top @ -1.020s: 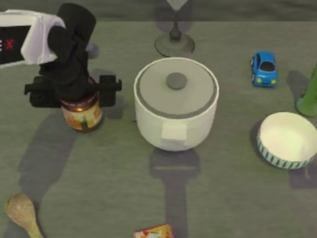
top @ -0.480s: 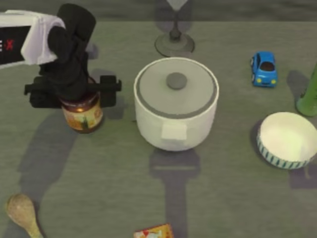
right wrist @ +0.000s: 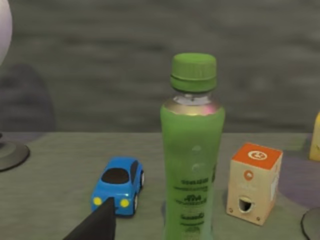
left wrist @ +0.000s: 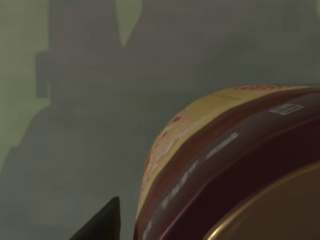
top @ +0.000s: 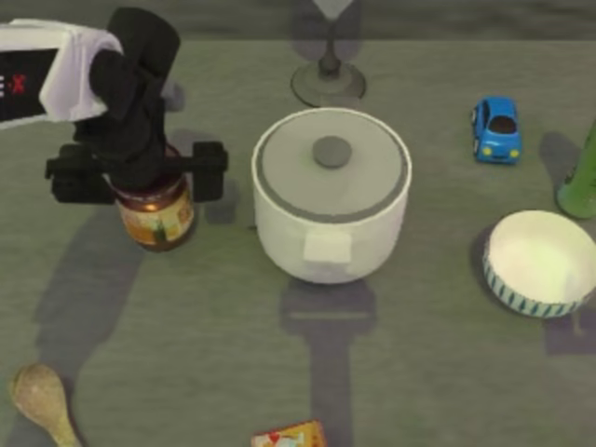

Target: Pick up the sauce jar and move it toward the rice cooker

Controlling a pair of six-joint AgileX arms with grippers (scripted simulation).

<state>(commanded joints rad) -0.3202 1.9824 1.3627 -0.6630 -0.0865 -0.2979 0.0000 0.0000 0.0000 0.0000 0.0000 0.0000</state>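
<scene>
The sauce jar [top: 158,216], dark red-brown with an orange-yellow label, stands on the table left of the rice cooker [top: 331,191], a big white pot with a grey lid and a dark knob. My left gripper [top: 138,175] hangs straight over the jar's lid and hides it, open, with its fingers down either side. In the left wrist view the jar [left wrist: 235,165] fills the lower right of the frame, and one dark fingertip [left wrist: 102,225] stands a small gap away from its side. My right arm is out of the top view; its wrist view shows one fingertip [right wrist: 100,222] near the table's right side.
A striped white bowl [top: 540,263], green bottle [top: 582,182] and blue toy car [top: 495,128] sit at the right. A lamp base [top: 328,82] stands behind the cooker. A wooden spoon [top: 42,399] and a red packet [top: 289,435] lie near the front edge. An orange box [right wrist: 252,182] stands beside the bottle.
The left gripper has sunk very slightly over the jar. The jar, the cooker and everything else stay where they were.
</scene>
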